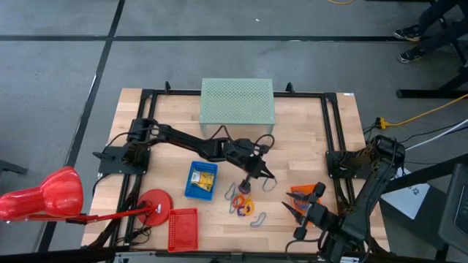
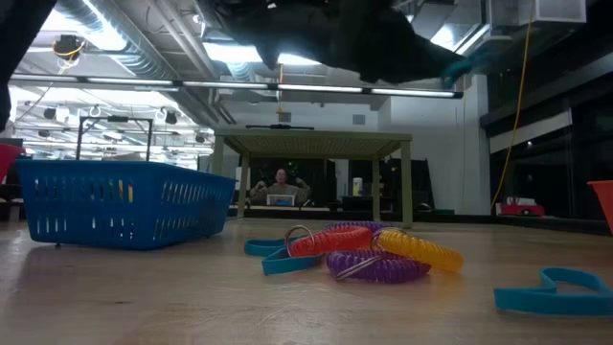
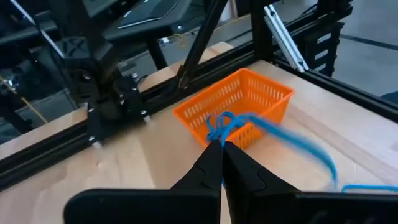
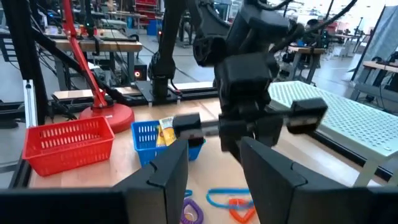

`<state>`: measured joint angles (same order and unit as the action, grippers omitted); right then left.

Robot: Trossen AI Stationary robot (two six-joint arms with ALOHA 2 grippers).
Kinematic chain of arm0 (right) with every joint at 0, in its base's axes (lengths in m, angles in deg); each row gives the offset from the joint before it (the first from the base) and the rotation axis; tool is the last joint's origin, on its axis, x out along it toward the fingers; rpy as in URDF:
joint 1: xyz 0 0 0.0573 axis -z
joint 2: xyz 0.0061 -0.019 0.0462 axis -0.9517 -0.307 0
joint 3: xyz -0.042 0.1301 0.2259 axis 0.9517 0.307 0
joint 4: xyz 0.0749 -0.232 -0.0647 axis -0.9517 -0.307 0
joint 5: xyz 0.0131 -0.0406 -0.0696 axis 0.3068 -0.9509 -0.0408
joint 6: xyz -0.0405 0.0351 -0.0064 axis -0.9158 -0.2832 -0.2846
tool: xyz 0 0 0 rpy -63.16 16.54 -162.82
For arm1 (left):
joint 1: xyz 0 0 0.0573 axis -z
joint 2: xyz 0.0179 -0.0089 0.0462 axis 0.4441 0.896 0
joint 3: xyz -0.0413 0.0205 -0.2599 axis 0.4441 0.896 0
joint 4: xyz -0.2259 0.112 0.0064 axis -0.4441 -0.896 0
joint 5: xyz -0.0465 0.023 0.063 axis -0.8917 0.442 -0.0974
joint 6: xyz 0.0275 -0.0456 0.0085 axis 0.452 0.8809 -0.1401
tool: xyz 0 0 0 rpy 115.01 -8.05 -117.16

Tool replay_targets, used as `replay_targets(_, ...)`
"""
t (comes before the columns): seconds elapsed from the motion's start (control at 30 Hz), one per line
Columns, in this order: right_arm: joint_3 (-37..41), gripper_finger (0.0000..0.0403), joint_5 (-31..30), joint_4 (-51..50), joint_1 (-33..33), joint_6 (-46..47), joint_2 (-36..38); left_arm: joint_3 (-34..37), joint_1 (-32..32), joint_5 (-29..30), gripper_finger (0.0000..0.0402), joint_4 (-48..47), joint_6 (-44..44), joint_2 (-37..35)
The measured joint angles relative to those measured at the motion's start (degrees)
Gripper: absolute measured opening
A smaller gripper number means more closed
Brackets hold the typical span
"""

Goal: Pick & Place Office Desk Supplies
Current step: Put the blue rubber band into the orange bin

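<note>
Currently the left end effector [image 3: 222, 144] is pressed together on a thin blue rubber band [image 3: 219, 123], which dangles from the fingertips above the worktop [image 1: 307, 146]. In the high view this end effector [image 1: 257, 174] hangs just right of centre, with the pile of coiled loops [image 1: 242, 204] at about 7 o'clock from it and the orange tray [image 1: 306, 193] at about 4 o'clock. The blue tray [image 1: 201, 180], holding a yellow packet [image 1: 205, 177], lies at 9 o'clock from it.

The step in hand appears to be carrying the loop to a tray, probably the orange one.

- Keep the fingers closed during travel; the rubber band is thin and may slip.
- Move slowly; the loop swings.
- Centre the loop over the tray before releasing.

The right end effector [image 1: 300, 216] waits, spread and holding nothing, at the worktop's lower right.
</note>
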<state>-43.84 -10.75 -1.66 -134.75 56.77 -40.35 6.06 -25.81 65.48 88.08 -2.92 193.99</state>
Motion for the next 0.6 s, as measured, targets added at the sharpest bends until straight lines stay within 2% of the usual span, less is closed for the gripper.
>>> replay_targets(0.2, 0.0, 0.0151, 1.1, 0.0, 0.6, 0.6, 0.0, -5.8, 1.3, -1.1, 0.0002, -0.2, -0.8, 4.6)
replay_targets(0.6, 0.0, 0.0151, 2.4, 0.0, 0.7, 0.5, 0.0, -24.6, 1.3, -6.4, 0.0002, -1.2, 0.0, 18.1)
